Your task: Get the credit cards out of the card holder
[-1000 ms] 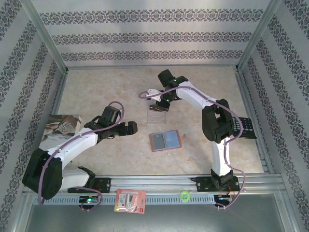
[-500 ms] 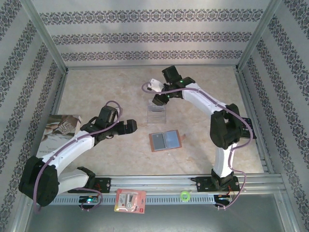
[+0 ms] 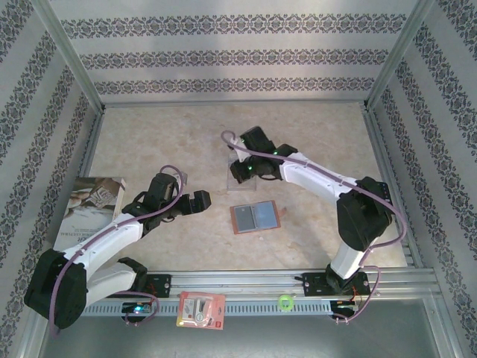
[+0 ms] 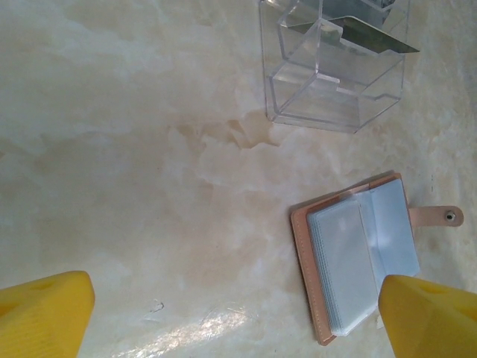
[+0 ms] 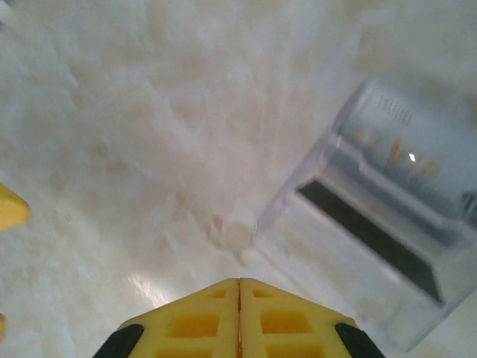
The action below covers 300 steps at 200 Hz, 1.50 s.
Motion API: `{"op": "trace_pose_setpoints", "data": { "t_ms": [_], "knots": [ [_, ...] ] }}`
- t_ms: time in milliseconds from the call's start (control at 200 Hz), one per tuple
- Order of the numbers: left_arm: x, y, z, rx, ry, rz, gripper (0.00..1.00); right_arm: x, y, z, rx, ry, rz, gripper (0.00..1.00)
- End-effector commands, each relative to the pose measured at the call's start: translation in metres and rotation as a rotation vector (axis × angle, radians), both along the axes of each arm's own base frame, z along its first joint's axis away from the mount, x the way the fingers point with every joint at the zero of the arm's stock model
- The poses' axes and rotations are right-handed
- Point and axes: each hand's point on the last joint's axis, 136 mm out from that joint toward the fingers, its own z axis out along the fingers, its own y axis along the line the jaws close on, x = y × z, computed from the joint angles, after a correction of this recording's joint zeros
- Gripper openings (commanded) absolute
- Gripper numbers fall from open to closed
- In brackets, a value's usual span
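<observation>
The card holder (image 3: 255,217) lies open on the table, brown with clear sleeves (image 4: 358,257). Behind it stands a clear plastic organizer (image 3: 240,177) that holds the credit cards: a silvery one (image 5: 406,149) and one with a dark band (image 5: 365,239), whose edge also shows in the left wrist view (image 4: 369,37). My right gripper (image 3: 237,171) hangs at the organizer's left side, its yellow fingers (image 5: 238,313) shut on nothing. My left gripper (image 3: 203,199) is open left of the holder, over bare table (image 4: 238,321), with one fingertip (image 4: 428,317) beside the holder's near corner.
A printed magazine (image 3: 89,205) lies at the left edge under the left arm. A red-and-white packet (image 3: 201,309) and a green ring (image 3: 285,302) rest on the front rail. Metal frame walls enclose the marble-patterned table (image 3: 164,134).
My right gripper has risen a little and turned at the organizer's left side, empty and shut. The left arm has shifted slightly, still open.
</observation>
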Motion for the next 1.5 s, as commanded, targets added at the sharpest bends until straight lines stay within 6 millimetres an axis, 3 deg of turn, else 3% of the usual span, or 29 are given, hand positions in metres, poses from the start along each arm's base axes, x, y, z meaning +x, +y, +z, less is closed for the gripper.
{"op": "trace_pose_setpoints", "data": {
  "t_ms": [0, 640, 1174, 1274, 1389, 1494],
  "knots": [
    [0.009, -0.002, 0.010, -0.034, -0.053, 0.006, 0.99, -0.007, -0.024, -0.039, -0.171, 0.074, -0.132, 0.03],
    [0.008, 0.003, 0.016, -0.018, -0.080, -0.002, 1.00, 0.034, -0.025, -0.061, -0.351, 0.026, -0.182, 0.00],
    [0.006, 0.005, 0.017, -0.020, -0.080, 0.001, 1.00, 0.072, -0.031, -0.052, -0.416, -0.040, -0.234, 0.00],
    [0.006, 0.005, 0.017, -0.021, -0.082, -0.001, 1.00, 0.078, -0.032, -0.045, -0.418, -0.063, -0.246, 0.02],
    [0.005, 0.004, 0.019, -0.027, -0.086, -0.002, 1.00, 0.077, -0.033, -0.023, -0.374, -0.117, -0.262, 0.03],
    [0.005, 0.002, 0.022, -0.049, -0.096, -0.006, 1.00, 0.060, -0.032, 0.000, -0.301, -0.154, -0.248, 0.18]
  ]
}}
